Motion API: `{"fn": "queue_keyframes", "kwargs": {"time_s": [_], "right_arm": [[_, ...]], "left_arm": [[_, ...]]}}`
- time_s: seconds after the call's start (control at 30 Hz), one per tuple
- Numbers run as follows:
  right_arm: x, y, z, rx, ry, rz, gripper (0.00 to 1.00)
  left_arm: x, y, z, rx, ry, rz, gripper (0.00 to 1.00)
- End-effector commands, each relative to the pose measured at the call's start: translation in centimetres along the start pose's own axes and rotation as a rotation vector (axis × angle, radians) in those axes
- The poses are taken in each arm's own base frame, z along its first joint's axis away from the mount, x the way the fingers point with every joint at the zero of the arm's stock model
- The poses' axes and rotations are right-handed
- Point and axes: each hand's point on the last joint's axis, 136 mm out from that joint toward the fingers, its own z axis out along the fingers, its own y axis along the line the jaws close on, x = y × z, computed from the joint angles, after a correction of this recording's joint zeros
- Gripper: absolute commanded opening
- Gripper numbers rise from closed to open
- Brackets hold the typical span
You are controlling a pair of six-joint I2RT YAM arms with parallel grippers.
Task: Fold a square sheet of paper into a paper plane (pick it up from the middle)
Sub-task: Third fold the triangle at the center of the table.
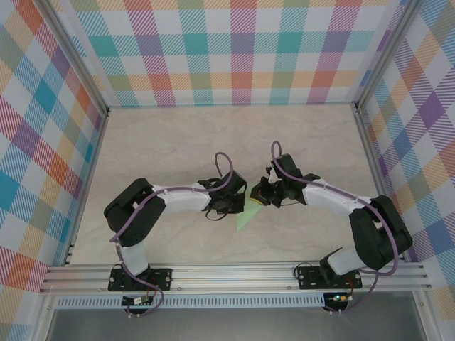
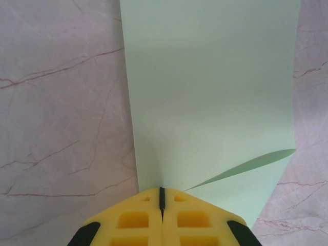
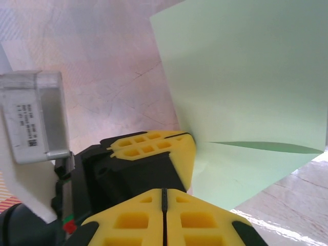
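Note:
The square sheet of paper (image 1: 247, 217) is pale mint green and hangs between the two arms at mid-table, its lower corner pointing toward the near edge. My left gripper (image 2: 162, 190) is shut on the sheet's near edge (image 2: 210, 92); a creased flap opens at the lower right. In the right wrist view my right gripper (image 3: 163, 190) is shut, and nothing shows between its yellow fingers. The sheet (image 3: 246, 77) stands just beyond and to the right of it. The left gripper's fingers (image 3: 154, 146) pinch the paper's edge right in front of it. Seen from above, both grippers (image 1: 245, 201) (image 1: 260, 195) nearly touch.
The marble-patterned tabletop (image 1: 170, 149) is walled by checked panels (image 1: 227, 50) at the back and both sides. An aluminium rail (image 1: 234, 273) carrying the arm bases runs along the near edge.

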Motion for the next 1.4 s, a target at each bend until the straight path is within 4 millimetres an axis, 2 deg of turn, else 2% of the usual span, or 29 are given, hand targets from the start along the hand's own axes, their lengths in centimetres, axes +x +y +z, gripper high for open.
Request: {"fn": "queue_keyframes", "kwargs": {"time_s": [0.0,0.33,0.8,1.03,1.37], "right_arm": [[0.2,0.6,-1.0,0.006,0.008,-0.013,0.07],[0.1,1.2,-0.9,-0.006,0.025,-0.037,0.08],[0.2,-0.8,1.3,-0.024,0.058,-0.1,0.07],[0.0,-3.2,3.3,-0.008,0.075,-0.074,0.04],[0.6,-8.3,5.0,0.084,0.079,-0.059,0.03]], "left_arm": [[2.3,2.3,0.8,-0.108,0.08,0.03,0.02],[2.6,2.3,0.9,-0.095,0.089,0.031,0.02],[2.7,2.4,1.1,-0.104,0.093,0.042,0.02],[2.8,2.6,1.2,-0.117,0.097,0.049,0.02],[3.2,2.6,1.9,-0.117,0.116,0.058,0.02]]}}
